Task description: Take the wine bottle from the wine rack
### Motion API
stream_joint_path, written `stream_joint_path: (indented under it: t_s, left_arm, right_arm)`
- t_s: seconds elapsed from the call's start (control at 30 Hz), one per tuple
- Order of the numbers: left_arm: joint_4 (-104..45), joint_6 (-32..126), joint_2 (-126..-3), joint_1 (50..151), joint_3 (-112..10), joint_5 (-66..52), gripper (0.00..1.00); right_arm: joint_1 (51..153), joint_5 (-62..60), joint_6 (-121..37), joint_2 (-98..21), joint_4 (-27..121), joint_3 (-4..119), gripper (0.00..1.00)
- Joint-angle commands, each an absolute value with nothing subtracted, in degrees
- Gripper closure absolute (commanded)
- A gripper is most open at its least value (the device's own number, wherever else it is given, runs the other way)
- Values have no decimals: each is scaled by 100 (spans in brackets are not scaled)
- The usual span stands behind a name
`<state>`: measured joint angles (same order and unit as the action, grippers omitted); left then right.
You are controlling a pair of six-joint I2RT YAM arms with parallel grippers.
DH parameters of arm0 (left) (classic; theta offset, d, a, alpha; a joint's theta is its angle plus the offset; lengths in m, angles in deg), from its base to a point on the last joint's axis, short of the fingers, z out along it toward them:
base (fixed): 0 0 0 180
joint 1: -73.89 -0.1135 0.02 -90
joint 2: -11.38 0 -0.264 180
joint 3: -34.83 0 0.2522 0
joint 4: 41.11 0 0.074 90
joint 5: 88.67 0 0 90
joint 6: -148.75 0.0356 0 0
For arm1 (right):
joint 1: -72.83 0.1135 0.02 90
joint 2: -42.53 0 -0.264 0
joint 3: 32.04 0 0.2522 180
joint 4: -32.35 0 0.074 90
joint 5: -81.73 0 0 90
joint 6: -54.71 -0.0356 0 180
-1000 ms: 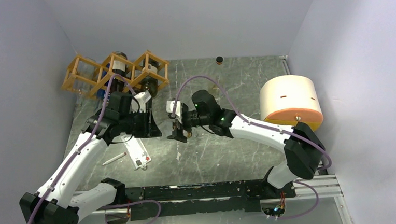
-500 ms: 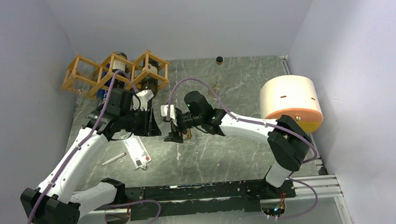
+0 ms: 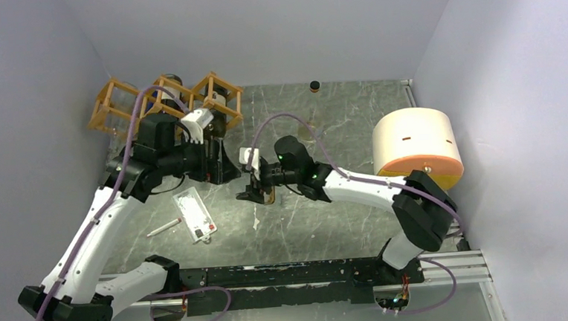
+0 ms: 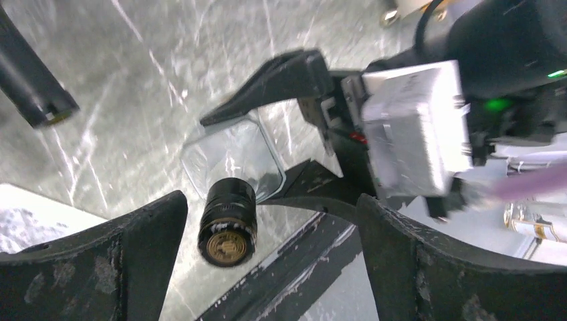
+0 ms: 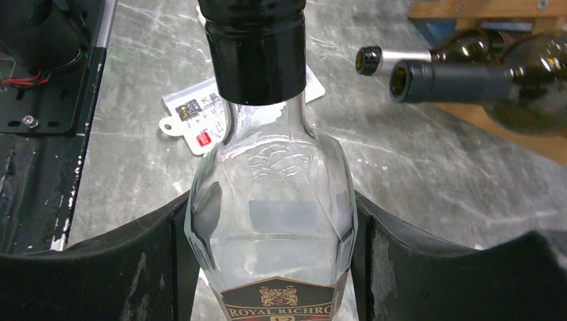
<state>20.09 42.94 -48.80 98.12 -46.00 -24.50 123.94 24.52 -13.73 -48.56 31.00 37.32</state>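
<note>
Glass is being clamped at the shoulders: the clear, black-capped wine bottle is being grasped between the fingers of the right gripper near the middle of the table. It is being held well apart from the wine rack at the far left, its cap pointed toward the left gripper. Two dark bottles are being cradled in the rack. The left gripper's fingers are being held spread, with nothing clasped, just near of the rack.
</note>
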Motion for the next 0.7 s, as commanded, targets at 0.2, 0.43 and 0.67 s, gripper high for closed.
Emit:
stream_joint_path:
  t_s: [0.2, 0.43, 0.67]
  left_arm:
    - [710, 4147, -4246, 9844, -5821, -663, 5]
    - [-1302, 4447, -3560, 9845, -5024, -176, 8]
    - [-1989, 5290, -3284, 9850, -4230, 647, 10]
  right_arm:
    - [12397, -135, -2942, -3421, 1639, 2347, 95]
    - [12298, -3270, -3673, -2735, 1087, 1824, 97]
    - [11198, -3968, -4453, -3013, 875, 2087, 100]
